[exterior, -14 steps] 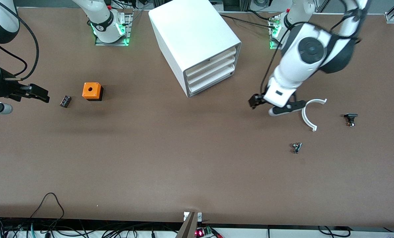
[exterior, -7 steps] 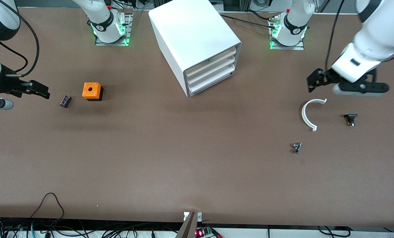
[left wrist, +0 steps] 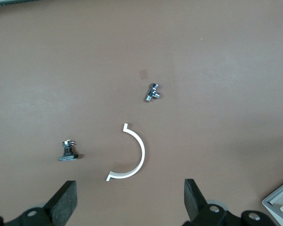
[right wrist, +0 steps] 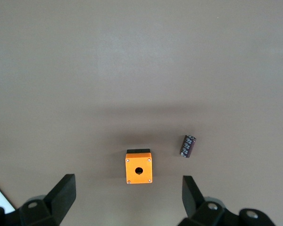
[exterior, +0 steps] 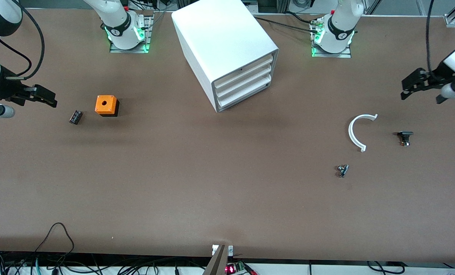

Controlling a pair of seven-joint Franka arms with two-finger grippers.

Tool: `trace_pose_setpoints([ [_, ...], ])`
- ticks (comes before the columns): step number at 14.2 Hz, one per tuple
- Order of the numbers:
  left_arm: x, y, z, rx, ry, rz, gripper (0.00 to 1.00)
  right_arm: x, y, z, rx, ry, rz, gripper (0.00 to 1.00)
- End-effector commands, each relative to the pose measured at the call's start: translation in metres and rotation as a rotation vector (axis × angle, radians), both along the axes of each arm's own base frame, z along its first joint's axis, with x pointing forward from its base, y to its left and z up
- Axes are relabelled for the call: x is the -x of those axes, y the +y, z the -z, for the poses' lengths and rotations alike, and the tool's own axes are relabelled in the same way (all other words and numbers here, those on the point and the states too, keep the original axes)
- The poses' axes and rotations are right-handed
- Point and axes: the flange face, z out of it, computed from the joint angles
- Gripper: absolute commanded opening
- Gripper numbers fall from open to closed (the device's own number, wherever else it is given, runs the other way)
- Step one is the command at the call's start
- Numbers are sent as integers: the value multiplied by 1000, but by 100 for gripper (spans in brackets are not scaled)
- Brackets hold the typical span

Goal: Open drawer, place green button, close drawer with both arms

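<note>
The white cabinet (exterior: 227, 46) stands at the table's robot side, with all three drawers pushed in. The lowest drawer (exterior: 246, 94) is shut. No green-capped button shows in any view. My left gripper (exterior: 416, 83) is open and empty, up in the air over the left arm's end of the table. In the left wrist view (left wrist: 130, 207) it hangs above a white curved strip (left wrist: 134, 157). My right gripper (exterior: 42, 97) is open and empty over the right arm's end of the table. In the right wrist view (right wrist: 127, 202) it is above the orange box (right wrist: 138, 167).
The orange box with a hole (exterior: 106, 105) and a small dark cylinder part (exterior: 75, 117) lie toward the right arm's end. The white curved strip (exterior: 358, 131), a black-capped small part (exterior: 404, 137) and a small metal part (exterior: 342, 170) lie toward the left arm's end.
My left arm has swung away from the cabinet's front toward its own end of the table. My right gripper has drifted slightly toward the robots' side.
</note>
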Motion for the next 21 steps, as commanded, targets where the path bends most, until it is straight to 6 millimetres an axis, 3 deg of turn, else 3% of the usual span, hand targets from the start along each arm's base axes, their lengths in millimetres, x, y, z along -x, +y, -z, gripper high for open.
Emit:
trace_pose_setpoints([
  [1, 6, -5, -5, -15, 41, 22, 100, 7, 1, -4, -1, -3, -13, 100],
  [4, 7, -17, -9, -3, 48, 4, 100, 9, 0, -34, -1, -30, -16, 100],
  [8, 1, -25, -13, 15, 68, -59, 100, 16, -1, -49, -9, -20, -4, 100],
  [11, -5, -24, -12, 17, 94, -59, 100, 17, -3, -44, -8, -14, -4, 100],
  [17, -4, -24, -11, 17, 102, -61, 100, 43, -4, -38, -7, -23, -41, 100],
  [21, -4, -25, -11, 17, 106, -57, 100, 45, -7, -39, -15, -20, -70, 100],
])
